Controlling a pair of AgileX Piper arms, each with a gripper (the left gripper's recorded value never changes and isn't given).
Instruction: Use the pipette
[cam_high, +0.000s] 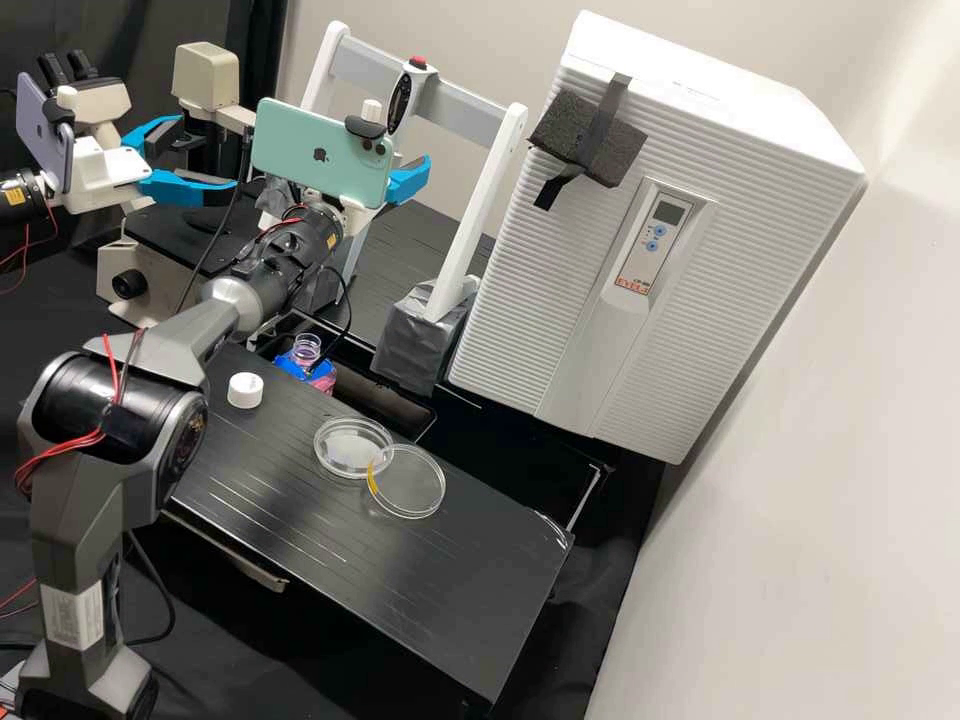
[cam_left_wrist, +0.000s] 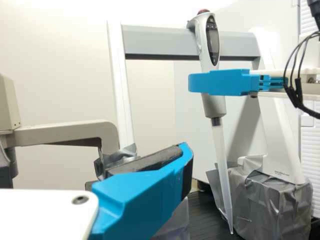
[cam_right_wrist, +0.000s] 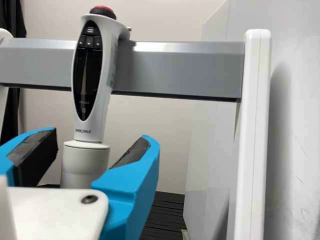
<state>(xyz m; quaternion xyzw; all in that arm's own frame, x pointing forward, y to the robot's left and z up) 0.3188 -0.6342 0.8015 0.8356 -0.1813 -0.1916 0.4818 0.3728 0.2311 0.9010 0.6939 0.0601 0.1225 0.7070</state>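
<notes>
A white pipette (cam_high: 403, 96) with a red top button hangs upright from the crossbar of a white stand (cam_high: 478, 215). My right gripper (cam_right_wrist: 85, 162) is open, one blue finger on each side of the pipette's (cam_right_wrist: 92, 80) lower barrel, close to it. In the left wrist view the pipette (cam_left_wrist: 211, 37) shows with its clear tip (cam_left_wrist: 225, 195) hanging free and the right gripper's fingers (cam_left_wrist: 225, 82) across its body. My left gripper (cam_high: 175, 158) stands open and holds nothing at the far left, by the microscope, one finger (cam_left_wrist: 150, 185) showing close up.
On the black ribbed tray (cam_high: 400, 570) lie two clear petri dishes (cam_high: 352, 445) (cam_high: 410, 482), a white cap (cam_high: 245, 390) and an open bottle of purple liquid (cam_high: 307, 352). A large white machine (cam_high: 650, 230) stands right of the stand's taped base (cam_high: 412, 335). A microscope (cam_high: 150, 255) stands at left.
</notes>
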